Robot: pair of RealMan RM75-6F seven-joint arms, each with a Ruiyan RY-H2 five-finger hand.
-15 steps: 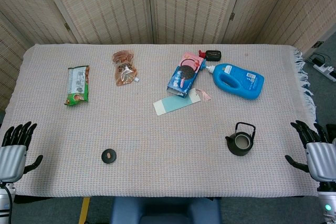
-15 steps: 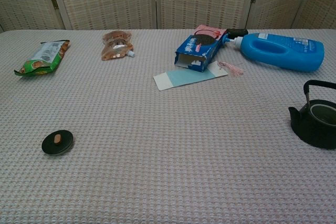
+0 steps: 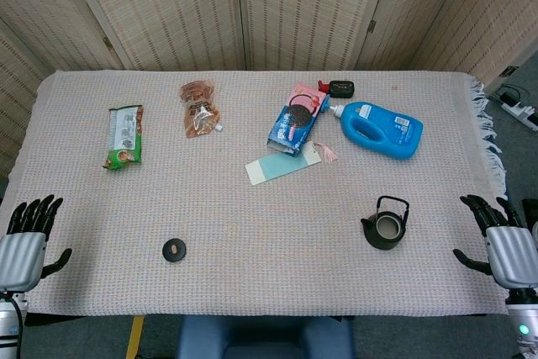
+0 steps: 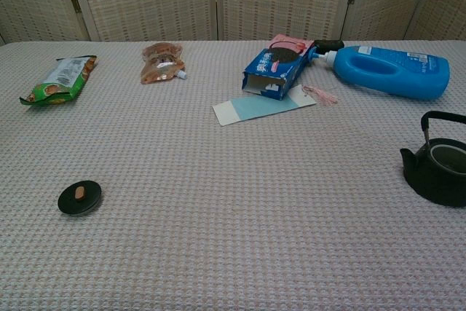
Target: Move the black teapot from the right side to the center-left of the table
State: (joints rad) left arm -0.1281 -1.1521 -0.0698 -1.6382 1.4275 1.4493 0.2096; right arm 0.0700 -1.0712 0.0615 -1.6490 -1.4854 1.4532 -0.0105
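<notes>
While black teapot sits untouched, lidless, near-right on table, both hands wait off near corners: left hand empty, fingers spread; right hand likewise empty, spread. Risk: bail handle stands upright but thin, so off-centre grab could swing pot, tip it. Small black lid lies near-left, close to likely drop zone; careless set-down could clip it. Blue bottle well apart, far side. Wide bare cloth between pot and lid; near edge close.
</notes>
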